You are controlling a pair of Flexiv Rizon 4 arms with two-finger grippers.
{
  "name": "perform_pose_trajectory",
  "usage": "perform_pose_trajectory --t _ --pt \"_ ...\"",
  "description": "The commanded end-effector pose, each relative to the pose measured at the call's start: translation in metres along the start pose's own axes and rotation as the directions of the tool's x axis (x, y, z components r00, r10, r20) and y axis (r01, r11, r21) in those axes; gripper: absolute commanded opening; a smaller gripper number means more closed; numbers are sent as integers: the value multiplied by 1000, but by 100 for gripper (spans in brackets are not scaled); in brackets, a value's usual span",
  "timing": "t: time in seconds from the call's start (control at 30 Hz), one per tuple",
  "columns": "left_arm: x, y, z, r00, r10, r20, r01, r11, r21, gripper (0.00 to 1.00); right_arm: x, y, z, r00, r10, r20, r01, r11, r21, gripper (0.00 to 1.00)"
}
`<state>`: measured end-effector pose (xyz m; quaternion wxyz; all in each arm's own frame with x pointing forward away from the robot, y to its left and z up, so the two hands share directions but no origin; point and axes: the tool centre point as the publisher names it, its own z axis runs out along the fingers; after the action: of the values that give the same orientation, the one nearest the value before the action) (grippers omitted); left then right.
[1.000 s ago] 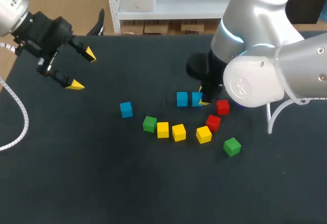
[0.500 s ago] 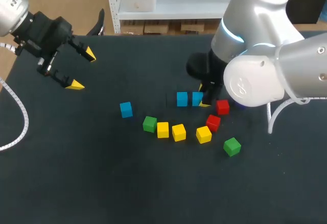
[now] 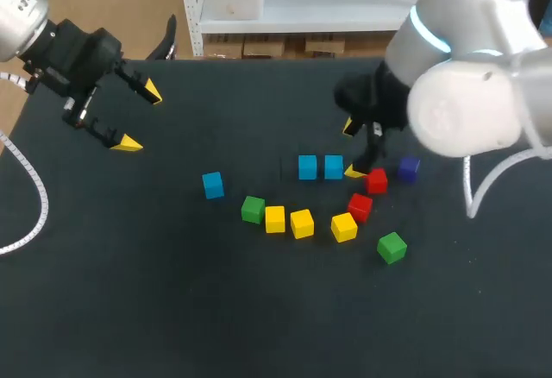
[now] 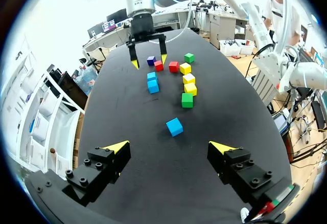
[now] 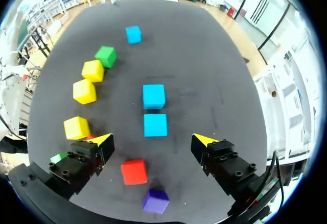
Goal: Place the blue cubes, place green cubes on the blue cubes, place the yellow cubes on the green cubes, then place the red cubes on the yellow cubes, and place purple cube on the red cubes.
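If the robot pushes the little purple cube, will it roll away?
Probably not: the purple cube has flat faces and rests flat on the table, so it should slide rather than roll. Its edges look crisp, so it is likely stiff, not squishy. It looks small, so it is probably light.

You have your right gripper (image 5: 152, 141) hanging open over the bench (image 5: 204, 55), holding nothing. Just ahead of it lies a blue cube (image 5: 155, 125), with a second blue cube (image 5: 154, 96) just beyond. A red cube (image 5: 134, 172) and a purple cube (image 5: 155, 201) sit beneath it.
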<state>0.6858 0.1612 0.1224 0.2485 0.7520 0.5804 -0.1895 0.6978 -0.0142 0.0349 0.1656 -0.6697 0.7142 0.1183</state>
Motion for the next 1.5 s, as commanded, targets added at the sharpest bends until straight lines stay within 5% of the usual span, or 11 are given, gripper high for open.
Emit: perform_pose_trajectory --t 0.03,0.23,0.7,1.2,1.33,1.5 --pt "0 0 0 1000 2 0 -2 1000 -1 100 16 19 -42 988 -26 153 26 1000 4 100" --pt "0 0 0 1000 2 0 -2 1000 -1 100 42 27 -82 948 -56 312 39 997 62 100" --pt "0 0 0 1000 2 0 -2 1000 -1 100 99 43 -115 923 -11 385 -36 993 115 100" --pt "0 0 0 1000 2 0 -2 1000 -1 100 102 46 -109 923 -20 384 -4 998 61 100" --pt "4 -3 19 994 17 -106 -15 1000 25 100 102 46 -109 923 -20 384 -4 998 61 100" --pt "5 -11 43 983 -65 -174 65 998 -4 100 102 46 -109 923 -20 384 -4 998 61 100"
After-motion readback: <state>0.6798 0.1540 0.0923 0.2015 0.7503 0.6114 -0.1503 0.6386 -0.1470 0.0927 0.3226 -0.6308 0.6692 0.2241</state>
